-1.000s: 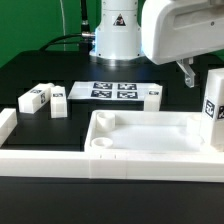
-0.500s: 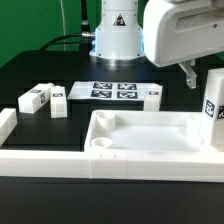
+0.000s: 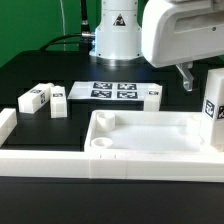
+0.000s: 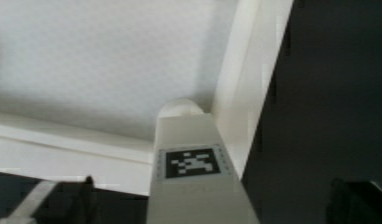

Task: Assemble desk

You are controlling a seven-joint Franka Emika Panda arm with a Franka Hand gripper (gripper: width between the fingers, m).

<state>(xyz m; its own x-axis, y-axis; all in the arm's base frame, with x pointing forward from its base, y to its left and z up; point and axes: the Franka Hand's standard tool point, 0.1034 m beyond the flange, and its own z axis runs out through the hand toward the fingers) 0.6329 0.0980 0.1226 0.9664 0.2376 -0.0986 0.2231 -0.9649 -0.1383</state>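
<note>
The desk top [image 3: 150, 135], a white tray with a raised rim, lies at the front. One white tagged leg [image 3: 213, 108] stands upright in its corner at the exterior view's right. My gripper [image 3: 207, 82] hangs over that leg, and one dark finger [image 3: 186, 80] is beside it with a gap. In the wrist view the leg [image 4: 195, 160] rises between my spread fingers [image 4: 55, 205], and the gripper [image 4: 202, 208] is open around it without touching. Two more legs [image 3: 35, 98] [image 3: 58, 103] lie at the left and another leg [image 3: 152, 95] lies beside the marker board.
The marker board [image 3: 112, 91] lies flat behind the desk top. White border rails [image 3: 40, 160] run along the front and left. The arm's white base [image 3: 117, 35] stands at the back. The table is black.
My gripper has shifted slightly, at the same height around the upright leg. The legs and the desk top have not moved.
</note>
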